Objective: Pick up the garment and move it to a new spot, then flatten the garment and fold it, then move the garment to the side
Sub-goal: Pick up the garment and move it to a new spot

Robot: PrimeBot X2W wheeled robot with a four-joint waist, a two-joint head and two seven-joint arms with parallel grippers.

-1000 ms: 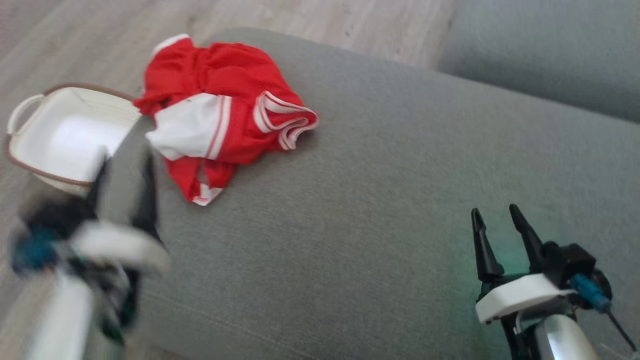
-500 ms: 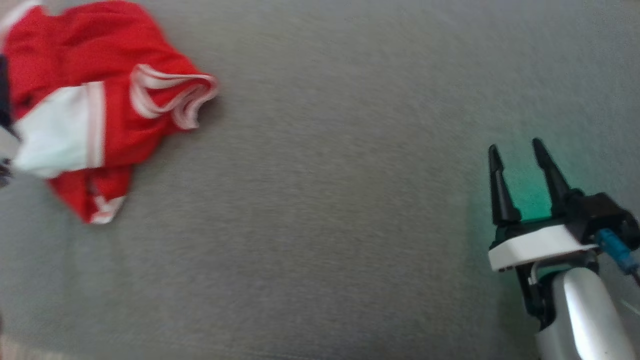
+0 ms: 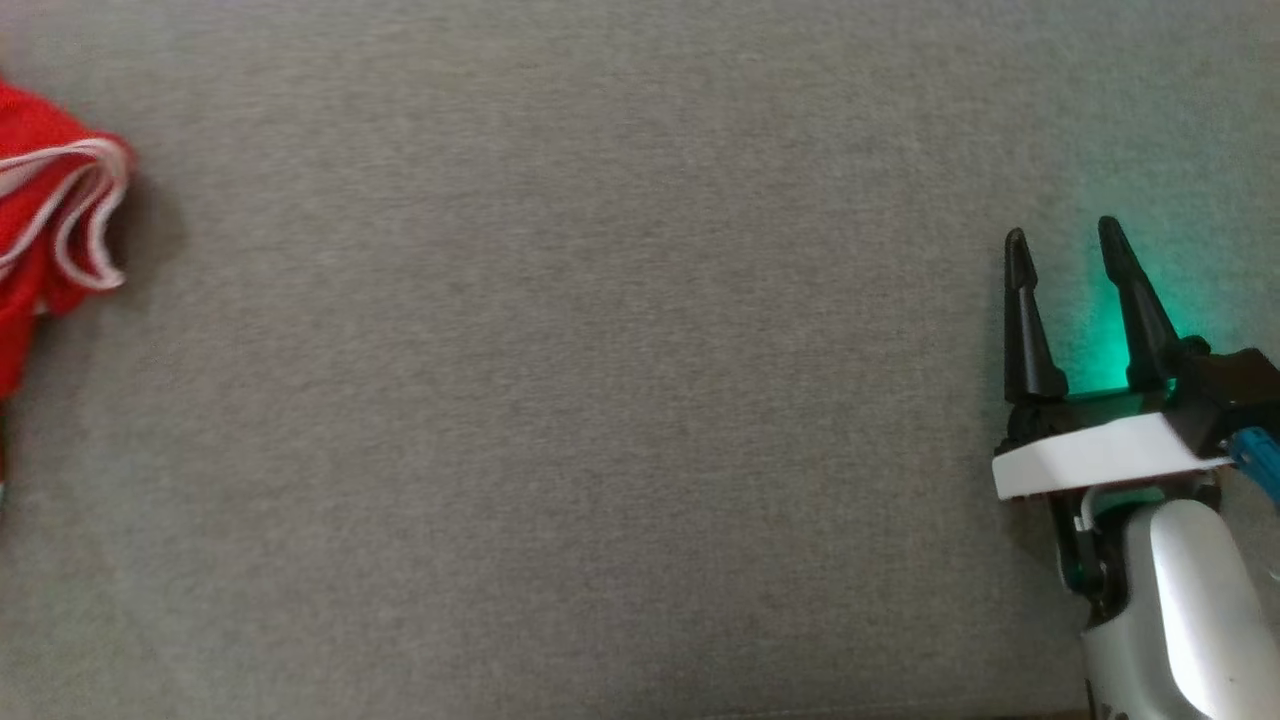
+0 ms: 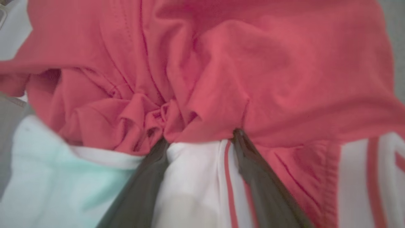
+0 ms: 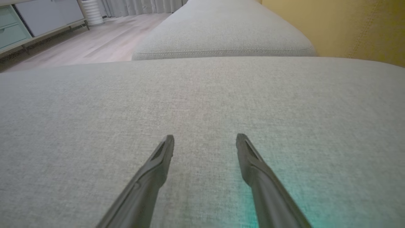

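Note:
The garment [image 4: 253, 63] is a crumpled red piece with white panels and red stripes, seen close in the left wrist view. My left gripper [image 4: 201, 135] stands open over it, both fingertips pushed into the folds where red meets white. In the head view only a red, white-trimmed edge of the garment [image 3: 50, 220] shows at the far left of the grey cushion [image 3: 600, 400]. My right gripper [image 3: 1062, 230] is open at the lower right, far from the cloth, with nothing between its fingers. Its own view shows the right gripper [image 5: 205, 136] just above bare cushion [image 5: 95, 126].
A second grey cushion [image 5: 221, 28] lies beyond the one I work on. A yellow backrest [image 5: 348, 25] rises at the right. Wooden floor [image 5: 95, 44] and a cabinet with teal drawers [image 5: 12, 31] lie to the far left. A green glow falls on the fabric by my right gripper.
The head camera has swung right and down, so the garment slid to the picture's left edge and the basket and left gripper left it. The right gripper stays open.

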